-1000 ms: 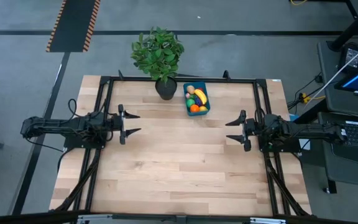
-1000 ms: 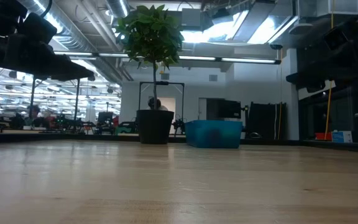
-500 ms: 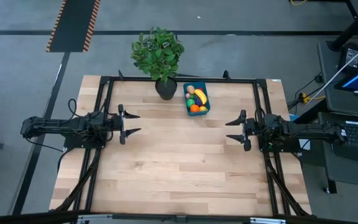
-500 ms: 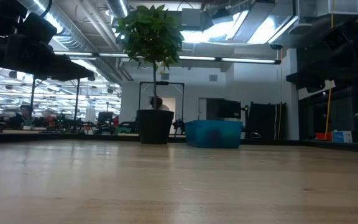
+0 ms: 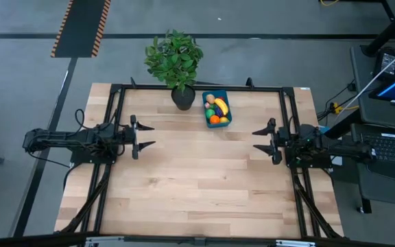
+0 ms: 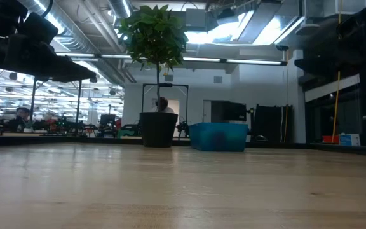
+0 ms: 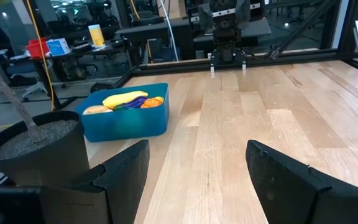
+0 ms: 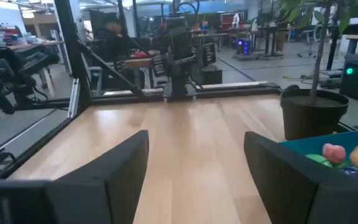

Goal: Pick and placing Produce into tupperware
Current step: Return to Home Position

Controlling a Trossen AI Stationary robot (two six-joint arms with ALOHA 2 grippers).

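Small rectangular blue plastic tupperware (image 7: 126, 124) sits at the far edge of the light wooden table (image 5: 197, 185), just beside the dark plant pot (image 5: 182, 98). Toy produce (image 5: 218, 106) is inside. Left gripper (image 5: 149, 135) and right gripper (image 5: 256, 140) are both spread wide and empty, well apart from the tupperware. Low view shows only its wall; high and wrist views show the contents.

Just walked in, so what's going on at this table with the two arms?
Nothing is being held right now. The left gripper and the right gripper are both open and empty, at opposite sides of the table. The toy produce lies in the blue tupperware near the table's far edge, beside a potted plant.
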